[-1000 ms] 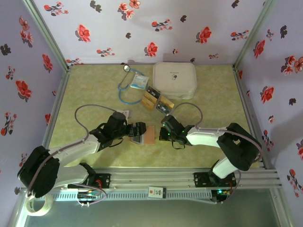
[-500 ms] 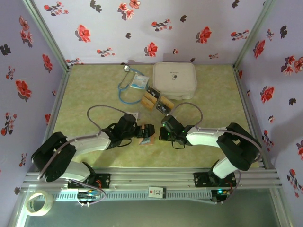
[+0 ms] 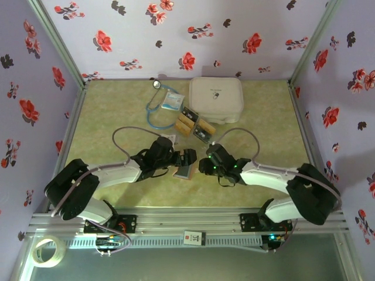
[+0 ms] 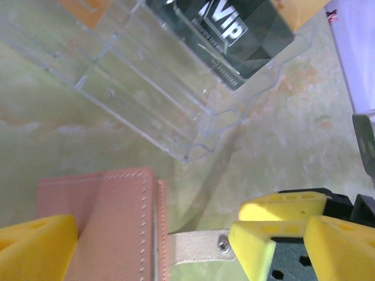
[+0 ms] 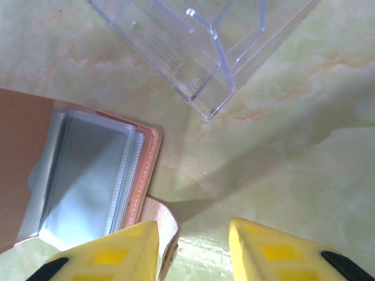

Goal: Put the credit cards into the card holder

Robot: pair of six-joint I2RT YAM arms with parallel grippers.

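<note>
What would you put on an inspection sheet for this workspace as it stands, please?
Surface: green marbled table, nothing spilled.
Job's things: card holder lies open between the grippers, visible pocket looks empty; credit cards, black and gold, sit in a clear rack behind it.
Clutter: white case, stethoscope, white-blue packet at the back; tape roll off the table.
Grippers: left gripper open over the card holder; right gripper open beside its strap.
Cables: grey cable loops above each arm, no snag seen.
Surroundings: floral walls, metal frame rail.
</note>
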